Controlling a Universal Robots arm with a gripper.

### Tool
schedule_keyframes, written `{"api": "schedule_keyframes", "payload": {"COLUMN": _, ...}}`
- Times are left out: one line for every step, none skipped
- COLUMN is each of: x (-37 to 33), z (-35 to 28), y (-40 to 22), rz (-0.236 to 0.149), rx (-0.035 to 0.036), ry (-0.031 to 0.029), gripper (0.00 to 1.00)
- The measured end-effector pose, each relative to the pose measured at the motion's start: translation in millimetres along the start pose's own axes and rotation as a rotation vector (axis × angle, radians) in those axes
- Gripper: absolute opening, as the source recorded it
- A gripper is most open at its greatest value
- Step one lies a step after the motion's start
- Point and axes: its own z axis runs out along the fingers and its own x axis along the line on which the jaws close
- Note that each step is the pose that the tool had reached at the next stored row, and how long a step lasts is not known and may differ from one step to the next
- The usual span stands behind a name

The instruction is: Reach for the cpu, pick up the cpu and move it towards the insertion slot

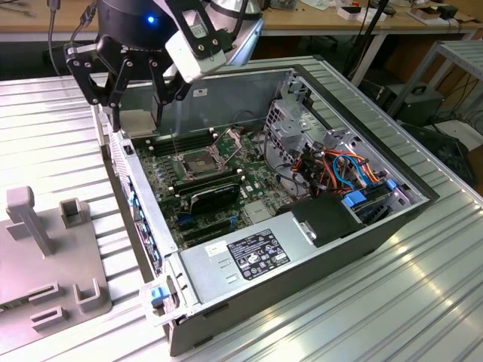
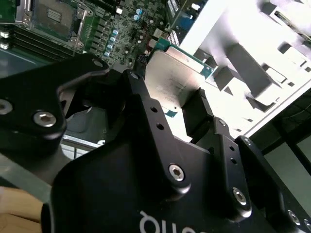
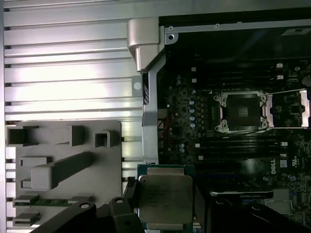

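My gripper (image 1: pixel 137 113) hangs over the far corner of the open computer case, at the exterior view's left, and is shut on the cpu (image 1: pixel 138 121). The cpu is a thin, pale silvery-tan square on a green backing. It is pinched by its edges between the black fingers (image 2: pixel 138 92) and held flat in the air. In the first wrist view the cpu (image 3: pixel 165 199) sits over the case's side wall. The insertion slot (image 1: pixel 198 162) is a silver-framed socket with a dark centre on the motherboard, and its retention plate is swung open. It lies apart from the gripper in both wrist views (image 3: pixel 241 111) (image 2: pixel 53 17).
A grey fixture plate (image 1: pixel 45 256) with upright holders lies on the ribbed table beside the case. Inside the case are long black memory slots (image 1: pixel 162 143), a silver black-labelled power supply (image 1: pixel 256 253), a metal drive cage (image 1: pixel 298 121) and coloured cables (image 1: pixel 343 170).
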Motion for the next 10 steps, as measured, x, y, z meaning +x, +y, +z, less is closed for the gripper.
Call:
{"api": "schedule_keyframes", "payload": {"x": -7.6, "z": 0.5, "y": 2.3, "rz": 0.004, "rx": -0.0001, "ry": -0.0003, "gripper": 0.55}}
{"api": "schedule_keyframes", "payload": {"x": -12.5, "z": 0.7, "y": 3.7, "rz": 0.006, "rx": -0.0002, "ry": -0.0004, "gripper": 0.55}}
{"api": "schedule_keyframes", "payload": {"x": -17.3, "z": 0.8, "y": 5.2, "rz": 0.007, "rx": 0.0006, "ry": -0.0003, "gripper": 0.55}}
{"api": "schedule_keyframes", "payload": {"x": -20.0, "z": 0.8, "y": 6.3, "rz": 0.008, "rx": 0.0012, "ry": -0.0006, "gripper": 0.55}}
{"api": "schedule_keyframes", "payload": {"x": -21.8, "z": 0.7, "y": 7.1, "rz": 0.009, "rx": 0.0023, "ry": -0.0011, "gripper": 0.55}}
{"api": "schedule_keyframes", "payload": {"x": -23.1, "z": 0.9, "y": 8.2, "rz": 0.012, "rx": 0.0056, "ry": -0.0028, "gripper": 0.55}}
{"api": "schedule_keyframes", "payload": {"x": -23.4, "z": 1.1, "y": 9.3, "rz": 0.014, "rx": 0.0153, "ry": -0.0061, "gripper": 0.55}}
{"api": "schedule_keyframes", "payload": {"x": -23.6, "z": 1.6, "y": 10.4, "rz": 0.016, "rx": 0.0205, "ry": -0.0076, "gripper": 0.55}}
{"api": "schedule_keyframes", "payload": {"x": -23.6, "z": 2.1, "y": 12.4, "rz": 0.018, "rx": 0.0243, "ry": -0.0125, "gripper": 0.55}}
{"api": "schedule_keyframes", "payload": {"x": -23.6, "z": 2.2, "y": 13.5, "rz": 0.018, "rx": 0.0265, "ry": -0.0186, "gripper": 0.55}}
